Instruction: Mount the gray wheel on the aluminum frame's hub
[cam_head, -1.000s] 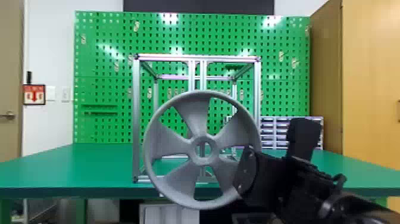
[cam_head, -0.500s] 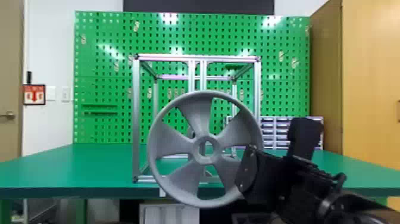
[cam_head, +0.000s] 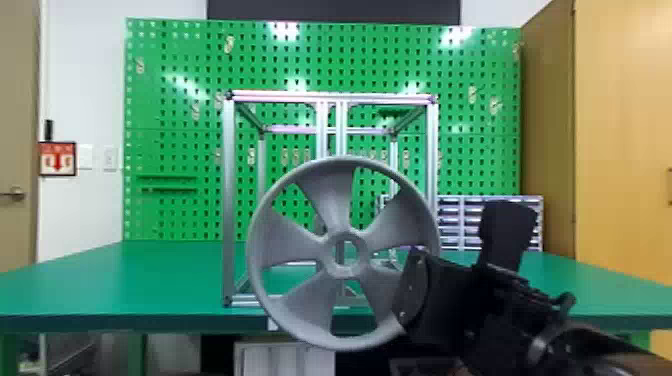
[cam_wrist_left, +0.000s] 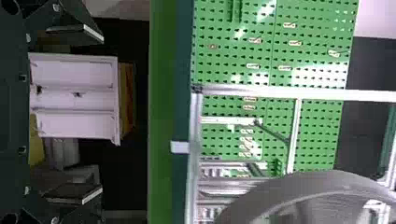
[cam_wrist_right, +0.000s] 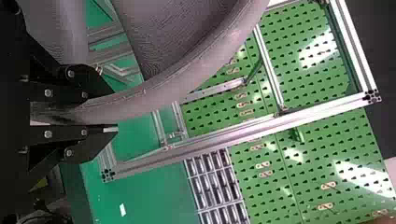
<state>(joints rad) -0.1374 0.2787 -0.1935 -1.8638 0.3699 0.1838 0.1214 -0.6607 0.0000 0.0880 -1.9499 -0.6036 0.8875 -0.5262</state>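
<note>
Gray wheel (cam_head: 328, 256), five spokes around a central ring with an open middle. I have it upright, broad face toward my head camera, in front of the aluminum frame (cam_head: 228, 200); its lower edge shows below the front edge of the green surface (cam_head: 150, 280). Whether wheel and frame touch, I cannot tell.

Right end effector (cam_head: 411, 292): holding the wheel. In the right wrist view my two flat black fingers (cam_wrist_right: 91, 142) close on the rim (cam_wrist_right: 144, 95), one on each side. From the head view, the grip is low on the wheel's right side.

Left end effector (cam_wrist_left: 102, 114): fingers spread wide, nothing between them. Past them, a white drawer unit (cam_wrist_left: 74, 98) under the surface; the wheel's curve also enters this view, near the frame.

Frame stands on the surface, open box of metal bars, paired uprights at front centre, partly behind the wheel. Green pegboard (cam_head: 175, 115) upright beyond it, small hooks scattered across. Rack of small drawers (cam_head: 461, 225) at the back, right of the frame.

Labels: red and white sign (cam_head: 57, 159) on the left wall, downward arrow, its finer marks too small to tell. White tag (cam_head: 272, 324) on the surface's front edge.
</note>
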